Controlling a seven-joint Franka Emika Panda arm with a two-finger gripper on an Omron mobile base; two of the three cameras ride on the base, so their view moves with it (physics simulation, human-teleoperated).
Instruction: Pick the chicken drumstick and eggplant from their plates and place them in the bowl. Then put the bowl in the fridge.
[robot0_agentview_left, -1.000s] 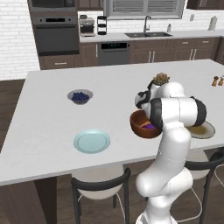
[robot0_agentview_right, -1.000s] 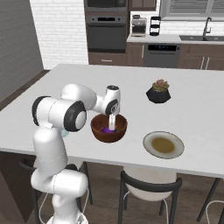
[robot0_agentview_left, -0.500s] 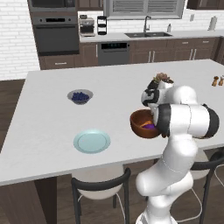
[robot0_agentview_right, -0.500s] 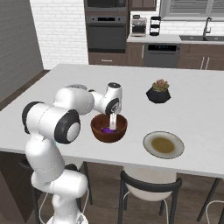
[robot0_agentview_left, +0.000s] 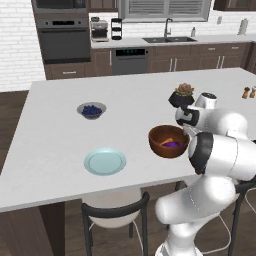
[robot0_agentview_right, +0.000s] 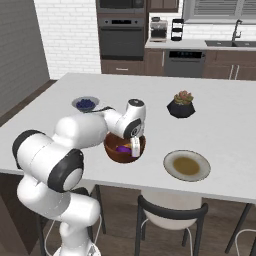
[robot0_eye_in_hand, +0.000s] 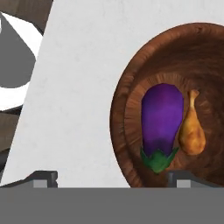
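The reddish-brown wooden bowl (robot0_agentview_left: 159, 145) (robot0_agentview_right: 111, 150) (robot0_eye_in_hand: 123, 109) stands on the white island near its front edge. Inside it the purple eggplant (robot0_eye_in_hand: 162, 119) (robot0_agentview_left: 173, 144) (robot0_agentview_right: 121, 148) and the golden chicken drumstick (robot0_eye_in_hand: 191, 132) lie side by side. My gripper (robot0_eye_in_hand: 116, 179) (robot0_agentview_right: 135, 148) hangs open just above the bowl, one fingertip over the counter and the other over the bowl's inside, holding nothing. The pale light-blue plate (robot0_agentview_left: 105, 162) and the tan plate (robot0_agentview_right: 186, 165) are both bare. The fridge is out of view.
A small grey bowl of blue berries (robot0_agentview_left: 91, 110) (robot0_agentview_right: 86, 103) sits at the island's far left. A black succulent pot (robot0_agentview_left: 182, 95) (robot0_agentview_right: 181, 104) stands behind the wooden bowl. Two small shakers (robot0_agentview_left: 248, 92) stand at the right edge. Stools (robot0_agentview_right: 172, 215) line the front edge.
My jaws have spread wider over the bowl. The arm's elbow has swung outward and lower. The bowl and the plates have stayed put.
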